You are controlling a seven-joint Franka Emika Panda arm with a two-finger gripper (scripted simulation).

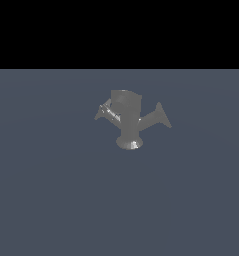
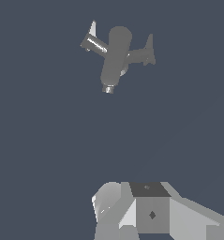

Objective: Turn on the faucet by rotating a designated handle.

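Nearest the wrist camera sits the white and grey end effector (image 2: 146, 211), filling the lower edge of that view; only its blocky body shows, the fingertips lie out of frame, so whether the fingers are apart or together cannot be told. It does not appear in the exterior view at all. Beyond it stretches bare blue-grey worktop (image 1: 51, 200), and the end effector is well apart from the fixture. Farther on, near the middle of the exterior view, stands the faucet (image 1: 127, 117), a dull-grey piece upright on a round flared foot with a blocky curved top. Its handle (image 1: 108, 112), the short stubby arm with bright glints, juts toward the exterior view's left, while the longer, darker arm (image 1: 158, 117) with a triangular flared tip reaches toward the exterior view's right. Nothing touches the faucet. Behind the worktop's far edge the background is plain black.
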